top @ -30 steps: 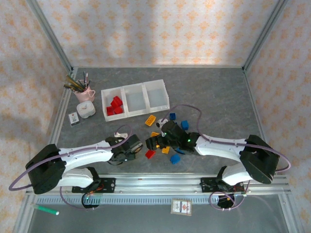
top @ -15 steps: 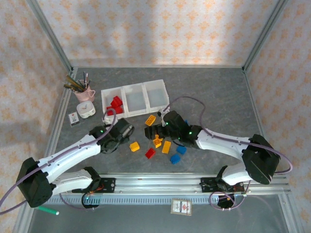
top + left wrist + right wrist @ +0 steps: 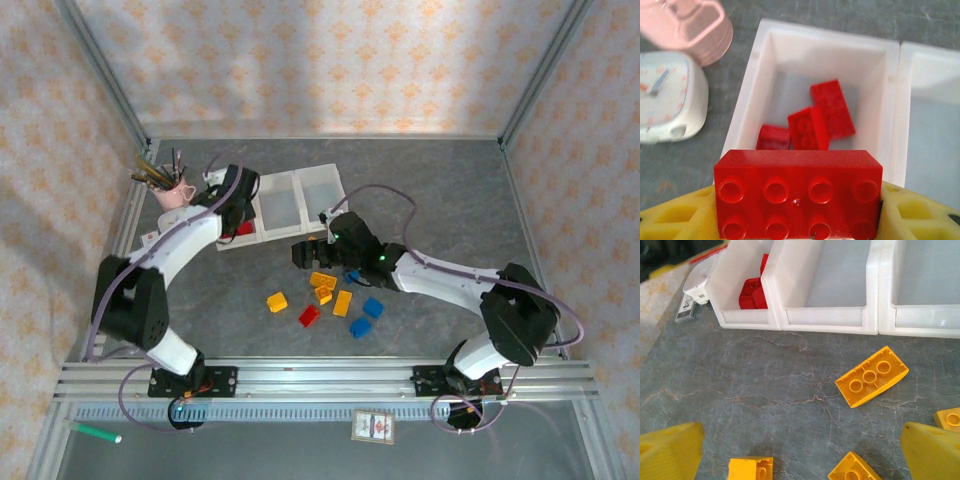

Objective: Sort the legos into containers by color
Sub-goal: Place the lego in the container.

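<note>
One red lego (image 3: 798, 192) held by its short ends in the left gripper (image 3: 798, 216), at the bin (image 3: 746, 107) with other red legos (image 3: 826, 114). Looked hard, light, a bit slippery; best pinched on flat sides. Saw right gripper (image 3: 801, 452) spread wide, empty, over yellow legos (image 3: 871, 376).

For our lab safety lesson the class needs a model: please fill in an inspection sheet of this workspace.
Surface: grey marbled table.
Job's things: three joined white bins; red bricks in the left bin; loose bricks in yellow, red and blue on the table.
Clutter: pink cup of pens, small clock, green marker by the near rail.
End effectors: left end effector clamps a red brick above the left bin; right end effector open above loose bricks.
Cables: purple cables loop off both arms.
Surroundings: patterned walls, metal frame.
</note>
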Robot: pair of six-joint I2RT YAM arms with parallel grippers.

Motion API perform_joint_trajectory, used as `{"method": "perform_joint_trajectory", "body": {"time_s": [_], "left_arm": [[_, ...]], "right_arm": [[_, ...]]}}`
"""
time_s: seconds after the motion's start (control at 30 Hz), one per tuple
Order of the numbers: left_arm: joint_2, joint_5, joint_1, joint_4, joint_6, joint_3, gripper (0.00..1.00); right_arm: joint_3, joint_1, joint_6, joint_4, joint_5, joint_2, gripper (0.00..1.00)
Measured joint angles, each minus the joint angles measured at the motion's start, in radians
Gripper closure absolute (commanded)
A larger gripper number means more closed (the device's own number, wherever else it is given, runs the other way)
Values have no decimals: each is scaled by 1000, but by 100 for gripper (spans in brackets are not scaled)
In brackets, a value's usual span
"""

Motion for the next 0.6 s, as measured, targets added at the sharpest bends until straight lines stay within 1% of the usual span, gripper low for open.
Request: {"method": "perform_joint_trajectory", "body": {"time_s": [0.13, 0.27, 0.4, 0.6], "left_arm": [[137, 0, 38, 31, 40, 106, 45], [221, 2, 64, 45, 62, 153, 37], [236, 3, 72, 44, 80, 159, 30], [234, 3, 73, 44, 99, 174, 25]], "right_arm": [[10, -4, 0, 0, 0, 13, 0], [12, -7, 0, 0, 0, 13, 0], [15, -10, -1, 0, 0, 14, 0], [26, -13, -11, -1, 4, 14, 0]]}}
